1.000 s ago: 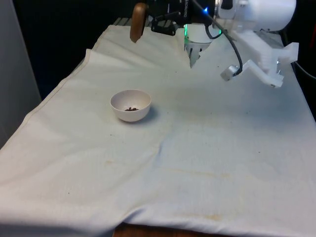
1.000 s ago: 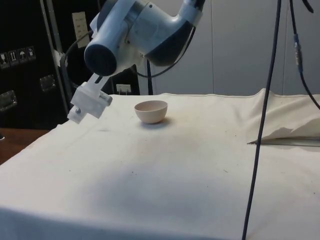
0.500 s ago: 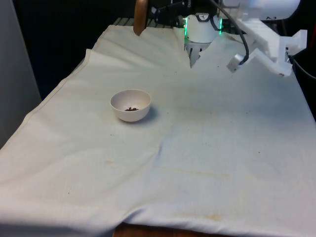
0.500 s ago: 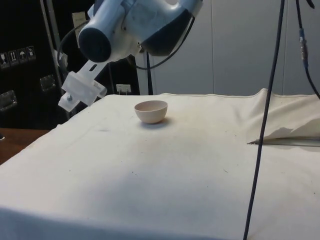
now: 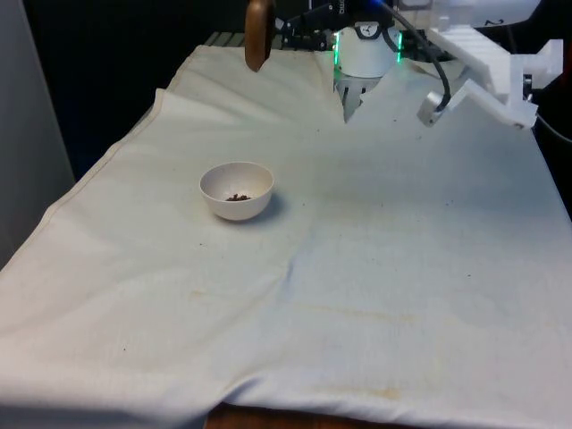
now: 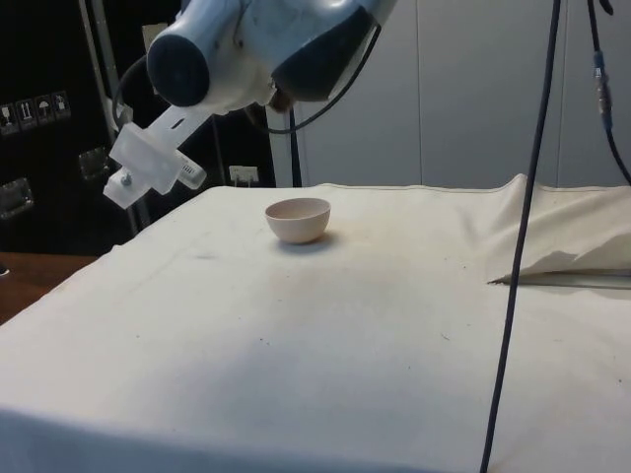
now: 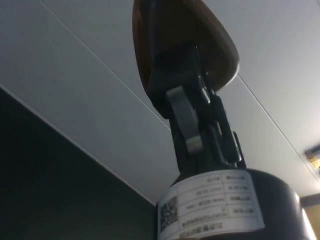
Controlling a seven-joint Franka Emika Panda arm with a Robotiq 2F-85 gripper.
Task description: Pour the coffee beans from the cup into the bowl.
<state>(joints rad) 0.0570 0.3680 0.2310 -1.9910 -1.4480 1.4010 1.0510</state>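
I hold the brown cup [image 5: 257,34] high above the far end of the table [image 5: 402,268], well apart from the bowl [image 5: 237,190] and toward the front view's left of my own base. My gripper [image 5: 284,27] is clamped on the cup; in the wrist view my black fingers [image 7: 187,120] close over the cup's rim, one finger lying across its brown wall [image 7: 205,30], with a pale panelled surface behind it. In the front view the cup hangs as a narrow brown oval seen nearly edge-on against the black curtain, tilted, and I cannot tell which way its mouth faces. The bowl is small, round and off-white, sitting upright on the white cloth [image 5: 375,340] toward the front view's left half of the table, with a little dark cluster of coffee beans [image 5: 237,197] lying at its bottom. In the side view the bowl [image 6: 298,219] stands alone on the cloth near the far edge, and my white arm [image 6: 256,49] reaches across high above it. The cloth is wrinkled and faintly stained near its close edge. I cannot see whether any beans are in the cup.
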